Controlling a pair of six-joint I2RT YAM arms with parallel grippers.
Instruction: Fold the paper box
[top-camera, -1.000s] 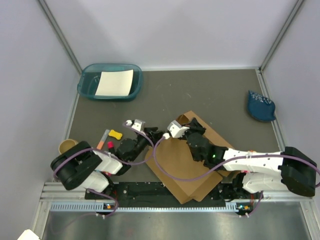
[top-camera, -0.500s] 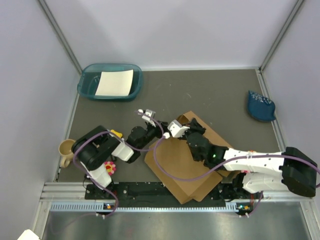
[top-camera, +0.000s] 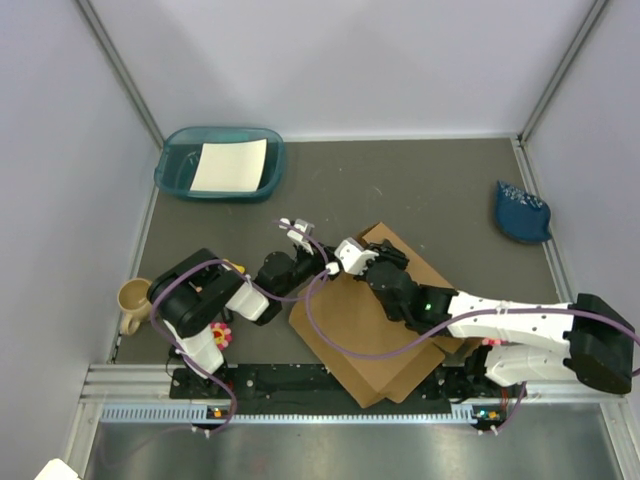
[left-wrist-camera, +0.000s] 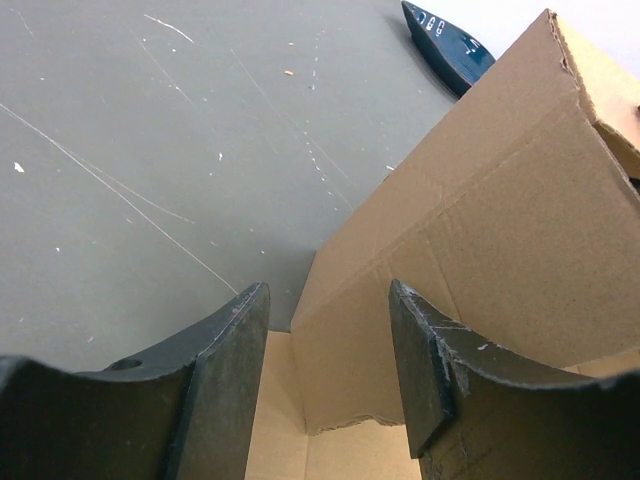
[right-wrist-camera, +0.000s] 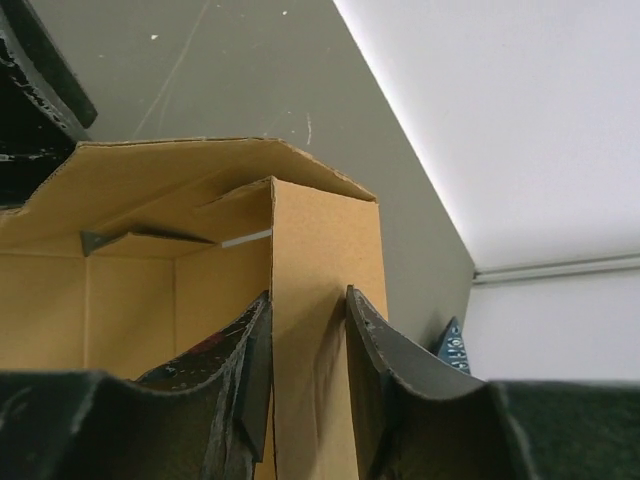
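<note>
Left pincer (left-wrist-camera: 328, 290) apart, empty; paper box (left-wrist-camera: 480, 230) wall rose just ahead, to its right. Right pincer (right-wrist-camera: 308, 297), nearer, straddled the upright flap (right-wrist-camera: 322, 240); loose, not clamped.

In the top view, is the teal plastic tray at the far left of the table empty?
No, a white paper sheet lies inside the teal plastic tray.

Box (left-wrist-camera: 480, 230) of matt brown corrugated cardboard, its cut edges rough and fibrous. Bench (left-wrist-camera: 150, 150) matt grey, scratched and speckled. Left gripper (left-wrist-camera: 328, 300) of scuffed matt black plastic. Tray (top-camera: 172, 172) of glossy teal plastic.
</note>
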